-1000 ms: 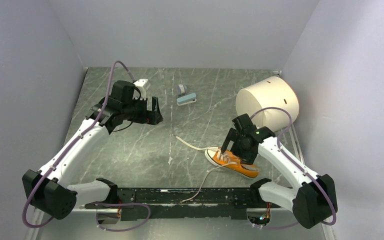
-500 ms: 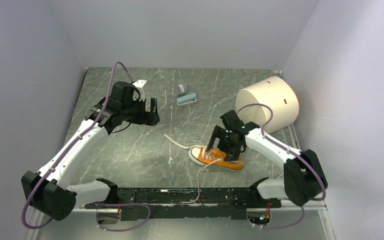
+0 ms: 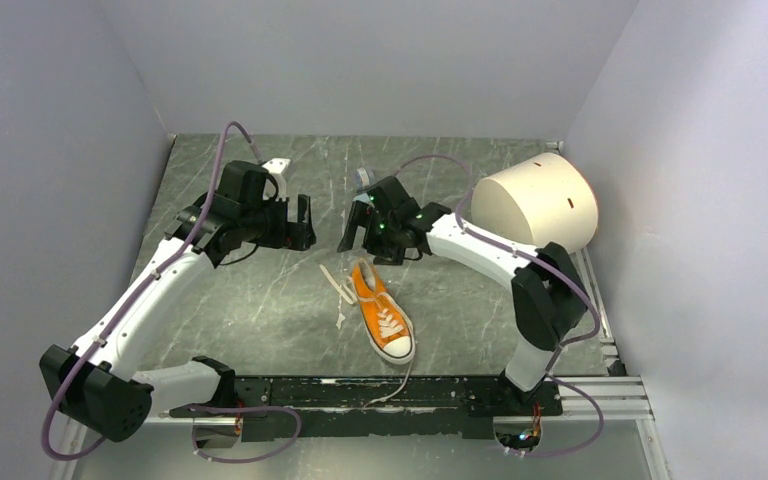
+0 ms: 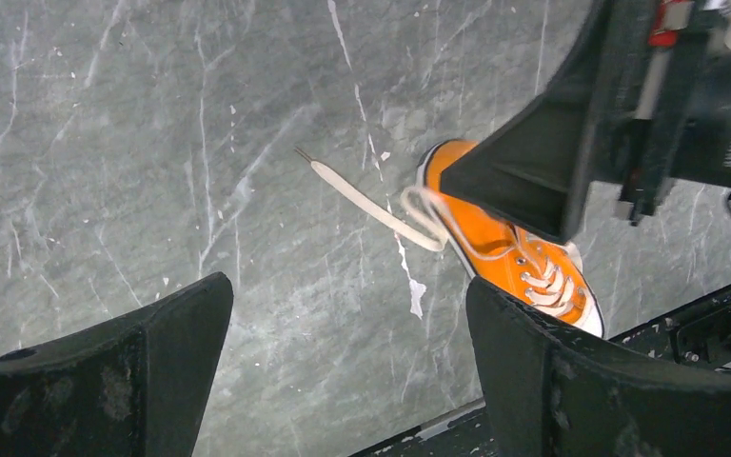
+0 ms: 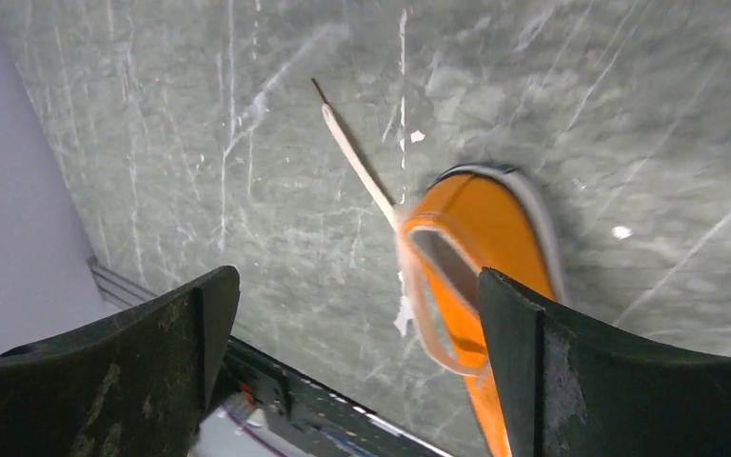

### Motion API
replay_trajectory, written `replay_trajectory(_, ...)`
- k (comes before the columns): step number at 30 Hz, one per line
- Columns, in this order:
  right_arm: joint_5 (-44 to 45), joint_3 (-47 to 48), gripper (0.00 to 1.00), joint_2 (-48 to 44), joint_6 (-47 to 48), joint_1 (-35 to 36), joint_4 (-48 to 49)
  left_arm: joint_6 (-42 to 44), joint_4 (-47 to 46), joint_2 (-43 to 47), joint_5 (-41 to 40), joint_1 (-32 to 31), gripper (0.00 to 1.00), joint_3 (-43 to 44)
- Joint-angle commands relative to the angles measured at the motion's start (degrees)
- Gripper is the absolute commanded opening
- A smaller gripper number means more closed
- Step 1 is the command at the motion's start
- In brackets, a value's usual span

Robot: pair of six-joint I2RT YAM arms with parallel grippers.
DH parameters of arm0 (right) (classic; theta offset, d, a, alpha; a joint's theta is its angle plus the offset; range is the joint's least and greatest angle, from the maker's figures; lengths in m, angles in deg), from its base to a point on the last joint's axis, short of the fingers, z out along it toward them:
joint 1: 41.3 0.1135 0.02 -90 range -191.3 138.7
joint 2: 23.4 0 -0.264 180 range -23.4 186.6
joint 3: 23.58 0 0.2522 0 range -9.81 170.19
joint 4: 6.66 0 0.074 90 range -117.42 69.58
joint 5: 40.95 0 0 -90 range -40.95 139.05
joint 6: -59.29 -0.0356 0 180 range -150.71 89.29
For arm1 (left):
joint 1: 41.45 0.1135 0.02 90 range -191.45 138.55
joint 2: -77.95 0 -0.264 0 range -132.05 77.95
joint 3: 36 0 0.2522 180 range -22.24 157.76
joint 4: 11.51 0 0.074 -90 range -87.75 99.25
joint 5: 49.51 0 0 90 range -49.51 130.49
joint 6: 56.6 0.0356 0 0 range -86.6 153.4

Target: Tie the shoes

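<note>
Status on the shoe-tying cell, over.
Left claw open, empty. Right claw open, above heel. Shoe flat, toe toward bases; laces loose, untied. Cream tub lies apart, far right.

A robot lab cell: plain pale walls (image 3: 360, 60) box in a grey marble-patterned counter (image 3: 260, 310) with a black mounting rail (image 3: 440, 392).

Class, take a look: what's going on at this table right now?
Two robot arms are set to tie an orange sneaker. It lies on the table, toe toward the near edge, laces loose and untied. The right gripper hovers open above its heel, gripping nothing. The left gripper, also open, hangs off to the left, holding nothing.
</note>
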Motion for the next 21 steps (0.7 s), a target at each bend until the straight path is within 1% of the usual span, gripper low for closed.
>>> replay_trajectory(1, 5.22, 2.06, 1.00, -4.45, 17.79, -0.74, -7.59, -1.79, 0.80, 1.29, 1.59, -0.28, 0.97, 0.28)
replay_trajectory(3, 5.98, 0.58, 1.00, -6.99, 26.61, -1.05, -11.26, -2.80, 0.90, 0.80, 3.25, -0.28, 0.96, -0.33)
replay_trajectory(4, 6.01, -0.06, 1.00, -8.00, 29.37, -1.12, -13.73, -3.31, 0.97, 0.56, 4.17, -0.23, 0.96, -0.52)
replay_trajectory(6, 5.60, -2.77, 1.00, -10.74, 32.72, -1.08, -18.01, -4.77, 0.95, -0.04, 5.72, -0.28, 0.96, -1.06)
replay_trajectory(8, 1.69, -7.46, 1.00, -13.85, 35.23, -1.01, -18.89, -6.23, 0.49, -1.04, 9.59, -0.28, 0.96, -1.94)
replay_trajectory(10, 0.19, -12.13, 1.00, -17.32, 35.12, -0.76, -18.10, -8.09, -0.97, -2.60, 14.77, -0.32, 0.95, -3.76)
replay_trajectory(12, -3.89, -16.63, 1.00, -21.10, 34.44, -0.79, -14.80, -10.87, -4.04, -3.90, 20.84, -0.36, 0.95, -7.42)
replay_trajectory(14, -8.50, -20.34, 1.00, -23.81, 33.12, -0.79, -11.17, -14.29, -8.81, -4.82, 26.00, -0.91, 0.94, -11.57)
replay_trajectory(15, -9.12, -22.19, 1.00, -24.60, 31.88, -0.77, -9.87, -16.03, -13.54, -5.09, 27.74, -1.60, 0.94, -13.56)
replay_trajectory(18, -10.02, -26.04, 1.00, -26.07, 28.14, -0.78, -7.46, -20.82, -22.84, -7.46, 30.42, -4.33, 0.94, -17.92)
replay_trajectory(21, -13.16, -31.17, 0.98, -27.81, 26.24, -0.52, -1.70, -22.83, -25.95, -11.47, 28.24, -7.01, 0.93, -18.70)
